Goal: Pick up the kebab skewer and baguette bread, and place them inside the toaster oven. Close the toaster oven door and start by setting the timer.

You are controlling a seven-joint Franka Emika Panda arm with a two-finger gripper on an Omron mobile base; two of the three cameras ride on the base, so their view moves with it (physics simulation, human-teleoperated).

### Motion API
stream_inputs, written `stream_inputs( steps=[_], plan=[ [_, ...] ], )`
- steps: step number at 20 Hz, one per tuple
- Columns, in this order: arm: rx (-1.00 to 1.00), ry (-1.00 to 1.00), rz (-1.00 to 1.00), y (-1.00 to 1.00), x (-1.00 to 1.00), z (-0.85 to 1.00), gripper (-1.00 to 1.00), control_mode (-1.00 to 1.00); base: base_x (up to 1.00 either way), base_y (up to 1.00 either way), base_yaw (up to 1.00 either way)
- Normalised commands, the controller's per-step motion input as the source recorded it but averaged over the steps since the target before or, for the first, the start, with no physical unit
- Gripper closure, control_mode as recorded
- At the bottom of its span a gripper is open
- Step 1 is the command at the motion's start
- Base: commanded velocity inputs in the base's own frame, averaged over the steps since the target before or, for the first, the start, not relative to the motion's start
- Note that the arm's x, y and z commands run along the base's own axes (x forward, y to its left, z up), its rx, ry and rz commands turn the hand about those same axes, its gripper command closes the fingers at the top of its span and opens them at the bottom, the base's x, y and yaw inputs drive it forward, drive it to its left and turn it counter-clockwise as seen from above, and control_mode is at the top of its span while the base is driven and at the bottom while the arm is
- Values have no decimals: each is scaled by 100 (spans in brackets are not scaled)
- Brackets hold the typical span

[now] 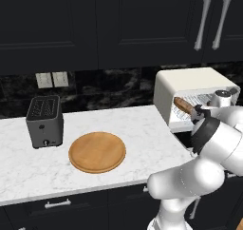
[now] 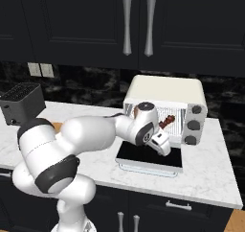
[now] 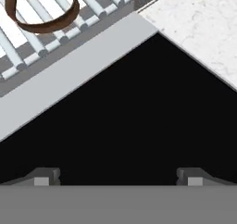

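Dark fingertips [image 3: 46, 176] stand wide apart in the hand view, with nothing between them; the fingers [image 3: 118, 177] hover over the black glass of the toaster oven door [image 3: 129, 116], which lies folded down flat. In the right base view the same fingers [image 2: 162, 147] hang just above that door [image 2: 148, 158], in front of the open mouth of the toaster oven [image 2: 165, 89].

Past the door's pale hinge edge, the hand view shows the wire rack [image 3: 92, 5] inside the oven, and on it the rounded brown end of the kebab skewer [image 3: 41, 21]. From the left base view the baguette bread [image 1: 182, 104] lies on the rack inside the toaster oven [image 1: 190, 79], its end reaching toward the opening. In the right base view the kebab skewer [image 2: 167, 121] shows as a small dark red-brown piece, also within the oven cavity, just beyond the robot's wrist.

Three knobs [image 2: 194, 125] run down the oven's right side. Further left on the white marble counter [image 1: 142, 124] rests a round wooden board [image 1: 97, 152], and beyond it a dark grey slot toaster [image 1: 44, 121].
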Motion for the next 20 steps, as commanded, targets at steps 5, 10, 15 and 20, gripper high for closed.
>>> stream_inputs(
  steps=[5,10,15,20],
  plan=[
    [3,-9,-14,2,42,0,-100,-100,0,0,0],
    [7,-4,-12,1,48,1,-100,-100,0,0,0],
    [9,0,-11,0,38,3,-100,-100,0,0,0],
    [8,0,-9,0,4,0,-100,-100,0,0,0]
  ],
)
